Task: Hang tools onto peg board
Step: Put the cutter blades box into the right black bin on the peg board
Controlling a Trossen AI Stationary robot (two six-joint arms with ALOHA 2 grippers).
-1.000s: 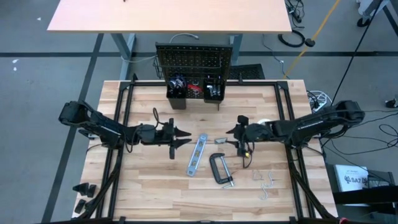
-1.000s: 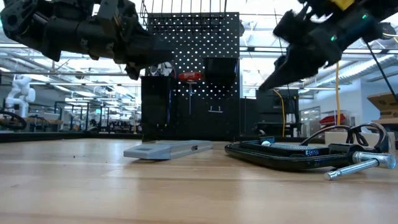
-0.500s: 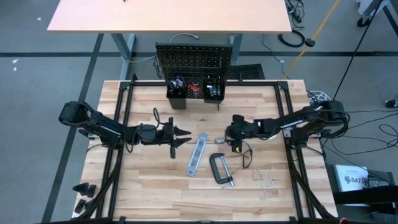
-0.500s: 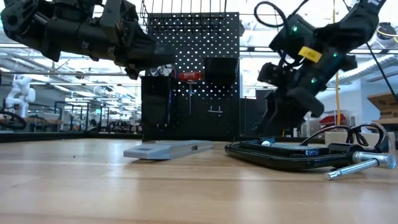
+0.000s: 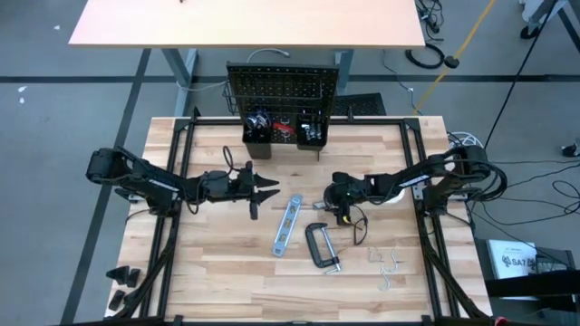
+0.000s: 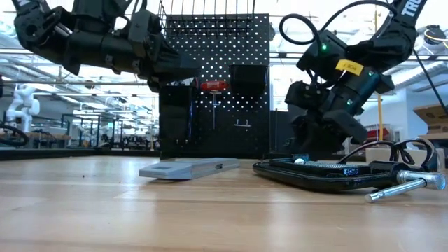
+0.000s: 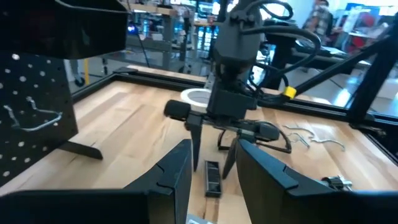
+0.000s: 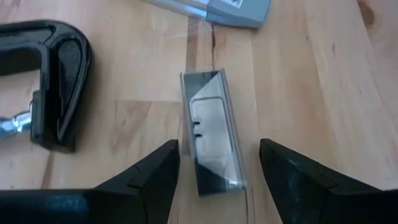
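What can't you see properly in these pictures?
- The bins on the peg board: from the high view the tools inside are too small to name.
- The bent wire pieces near the C-clamp: too small in the high view.
- The left tool: the left wrist view cuts off its fingertips.

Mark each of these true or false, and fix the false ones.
1. The right gripper hangs open over a small clear case on the table. True.
2. The C-clamp hangs on the peg board. False: it lies on the table.
3. The level lies flat between the two arms. True.
4. The left gripper grips the level. False: it is above the table, apart from it.
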